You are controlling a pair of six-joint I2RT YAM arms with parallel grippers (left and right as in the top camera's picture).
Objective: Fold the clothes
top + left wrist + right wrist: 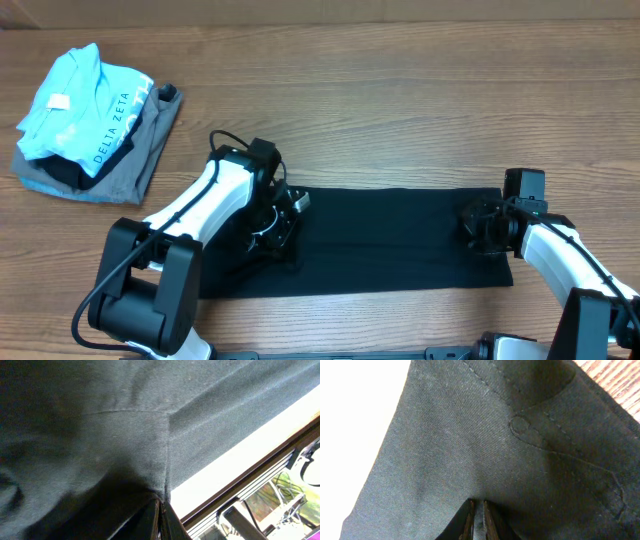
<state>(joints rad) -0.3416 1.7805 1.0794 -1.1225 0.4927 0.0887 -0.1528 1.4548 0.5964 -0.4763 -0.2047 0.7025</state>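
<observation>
The black T-shirt [385, 240] lies on the table as a long folded strip running left to right. My left gripper [278, 228] sits at its left part, shut on a pinch of the black cloth [125, 450]; its fingers [159, 510] meet at a seam. My right gripper [484, 226] sits at the strip's right end, shut on the black cloth [470, 445], with a thin layer of fabric between its fingers [479, 510]. The white tag is not in view.
A light blue "DELTA ZETA" shirt [75, 105] lies on a grey folded garment [135, 165] at the table's far left. Bare wood table [420, 110] spreads behind the shirt. The table's front edge and a metal rail show in the left wrist view [250, 485].
</observation>
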